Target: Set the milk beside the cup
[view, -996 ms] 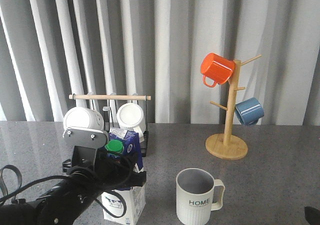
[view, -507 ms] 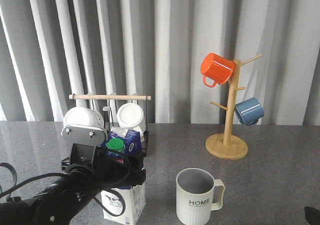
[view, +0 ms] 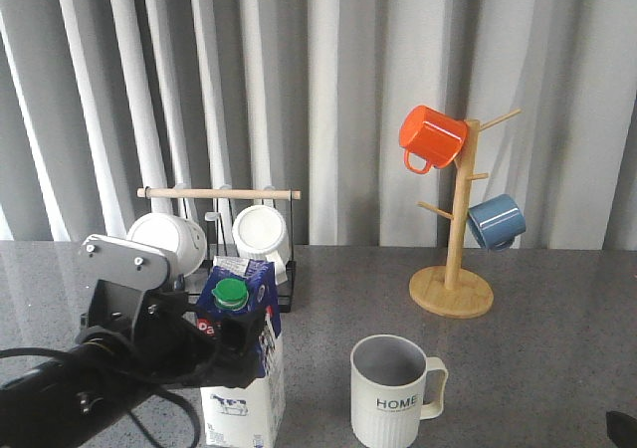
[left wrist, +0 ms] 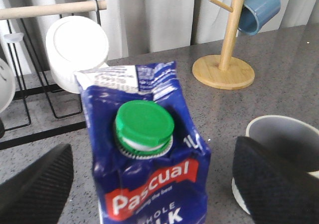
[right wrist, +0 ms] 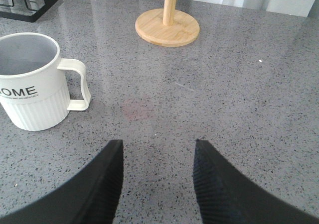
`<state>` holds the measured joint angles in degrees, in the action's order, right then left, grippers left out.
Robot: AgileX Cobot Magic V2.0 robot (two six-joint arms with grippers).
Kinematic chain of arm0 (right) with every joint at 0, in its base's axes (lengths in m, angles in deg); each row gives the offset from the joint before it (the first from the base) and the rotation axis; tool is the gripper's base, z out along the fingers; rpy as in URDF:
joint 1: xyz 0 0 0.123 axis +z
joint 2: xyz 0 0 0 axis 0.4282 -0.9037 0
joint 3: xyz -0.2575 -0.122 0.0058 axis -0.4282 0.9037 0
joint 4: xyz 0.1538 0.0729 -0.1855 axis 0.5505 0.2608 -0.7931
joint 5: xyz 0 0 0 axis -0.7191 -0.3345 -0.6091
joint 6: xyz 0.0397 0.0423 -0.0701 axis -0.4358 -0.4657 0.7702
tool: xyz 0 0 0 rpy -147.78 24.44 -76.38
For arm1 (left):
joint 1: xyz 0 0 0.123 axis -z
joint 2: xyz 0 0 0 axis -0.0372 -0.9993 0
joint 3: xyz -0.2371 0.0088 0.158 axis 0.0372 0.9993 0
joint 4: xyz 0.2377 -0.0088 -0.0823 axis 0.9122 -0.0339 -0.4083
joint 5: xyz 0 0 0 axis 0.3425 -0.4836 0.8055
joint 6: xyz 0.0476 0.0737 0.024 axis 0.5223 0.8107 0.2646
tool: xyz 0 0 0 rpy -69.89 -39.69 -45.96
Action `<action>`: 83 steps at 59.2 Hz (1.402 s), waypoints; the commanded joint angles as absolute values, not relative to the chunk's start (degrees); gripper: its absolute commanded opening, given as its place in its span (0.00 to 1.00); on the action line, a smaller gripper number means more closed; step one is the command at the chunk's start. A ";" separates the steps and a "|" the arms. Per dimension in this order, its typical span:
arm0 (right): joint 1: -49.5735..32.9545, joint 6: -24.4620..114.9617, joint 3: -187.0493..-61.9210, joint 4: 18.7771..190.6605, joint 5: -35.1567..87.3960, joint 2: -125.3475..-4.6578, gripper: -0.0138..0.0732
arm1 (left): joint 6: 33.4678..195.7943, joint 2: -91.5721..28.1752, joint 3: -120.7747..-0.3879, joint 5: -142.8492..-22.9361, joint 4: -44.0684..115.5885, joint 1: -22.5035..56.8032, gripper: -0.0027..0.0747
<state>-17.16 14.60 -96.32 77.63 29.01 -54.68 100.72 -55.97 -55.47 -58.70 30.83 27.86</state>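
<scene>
- Left gripper point(left wrist: 149, 184): fingers spread wide, one either side of the milk carton point(view: 242, 353); neither pad appears to touch the carton walls.
- Carton stands upright on the grey table point(view: 557, 319), green cap point(left wrist: 144, 123) up, just left of the HOME mug point(view: 392, 392), with a clear gap between them.
- Right gripper point(right wrist: 155, 184): fingers apart, holding nothing, well above bare table right of the mug's handle.
- Judgement: placement looks essentially done. To finish well, draw the left fingers straight up or back without brushing the carton; it is tall and would tip easily toward the mug.
- Behind: wire rack with white mugs point(view: 261, 233); wooden mug tree point(view: 453, 287) well apart.
</scene>
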 commanded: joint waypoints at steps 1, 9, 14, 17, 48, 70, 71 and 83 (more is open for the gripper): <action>-17.62 15.01 -97.95 76.81 25.32 -54.13 0.54 | 100.92 -50.68 -54.36 -56.03 31.58 27.00 0.84; -17.62 15.01 -97.95 76.81 25.32 -54.13 0.54 | 101.11 -45.70 -50.57 -58.20 34.69 25.01 0.83; -17.62 15.01 -97.95 76.81 25.32 -54.13 0.54 | 100.67 -42.45 -48.33 -60.40 36.59 23.57 0.81; -17.62 15.01 -97.95 76.81 25.32 -54.13 0.54 | 100.28 -40.54 -47.26 -62.36 37.75 22.81 0.79; -17.62 15.01 -97.95 76.81 25.32 -54.13 0.54 | 61.17 -21.69 -37.22 -67.84 61.40 15.45 0.76; -17.62 15.01 -97.95 76.81 25.32 -54.13 0.54 | 60.69 -18.53 -34.53 -67.53 68.57 14.87 0.68; -17.62 15.01 -97.95 76.81 25.32 -54.13 0.54 | 60.69 -18.53 -34.53 -67.53 68.99 14.87 0.66; -17.62 15.01 -97.95 76.81 25.32 -54.13 0.54 | 60.69 -18.53 -34.53 -67.69 72.12 14.87 0.42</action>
